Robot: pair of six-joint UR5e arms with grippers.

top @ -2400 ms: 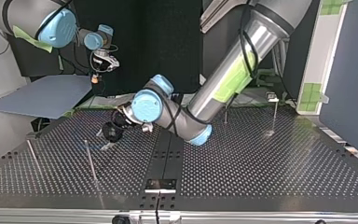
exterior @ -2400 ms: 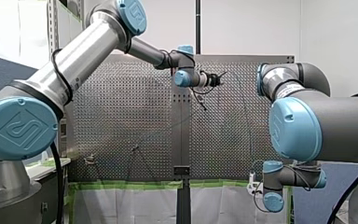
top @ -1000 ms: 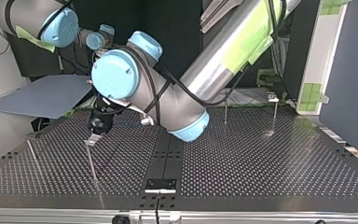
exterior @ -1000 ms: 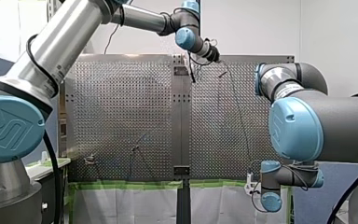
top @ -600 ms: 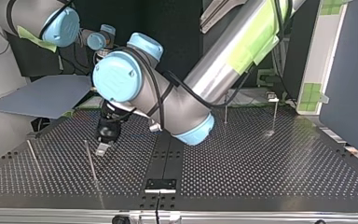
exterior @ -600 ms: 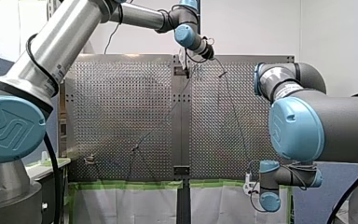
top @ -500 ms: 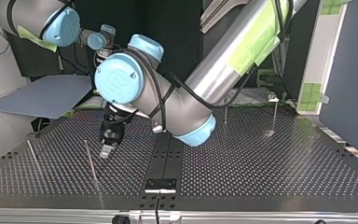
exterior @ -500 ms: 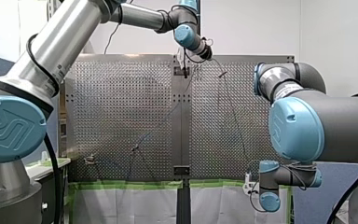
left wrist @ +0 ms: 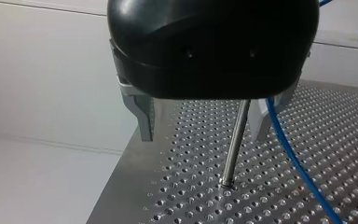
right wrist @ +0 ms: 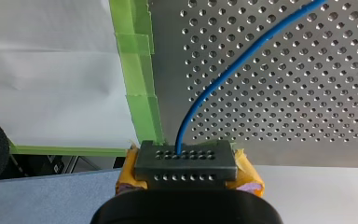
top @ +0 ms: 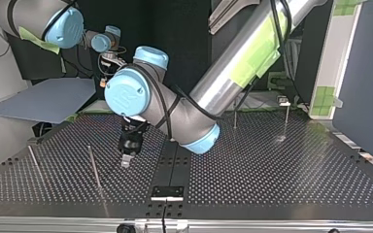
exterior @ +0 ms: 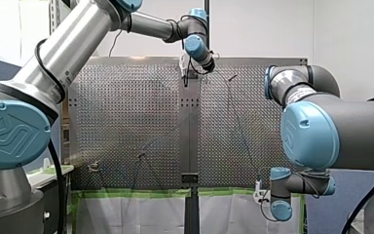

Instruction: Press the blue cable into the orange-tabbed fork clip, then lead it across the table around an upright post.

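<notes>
My left hand (left wrist: pixel 203 137) stood low over the counter (left wrist: pixel 345 130) with its two metal fingers spread wide. A thin upright post (left wrist: pixel 233 144) rose between them, nearer to one finger. The blue cable (left wrist: pixel 291 154) ran down just beside that same finger and away over the holes, and the hand was pinching nothing. My right hand (right wrist: pixel 186 161) was at the counter's edge near the green tape (right wrist: pixel 137 79), its yellow pads pressed together on the cable. I could not find the orange-tabbed fork clip in any view, so I cannot say whether the cable sat in it.

In my judgement, the main danger was that the cable, not gripped by the open hand, would slide away from the finger or lift over the top of the post before it was led around. The finger next to the post could also strike it if the arm swung too tightly. A hard pull might drag the cable through my right hand.

As for writing, only an embossed emblem showed on the blue joint caps (exterior: pixel 14 134), and I could read no words.
</notes>
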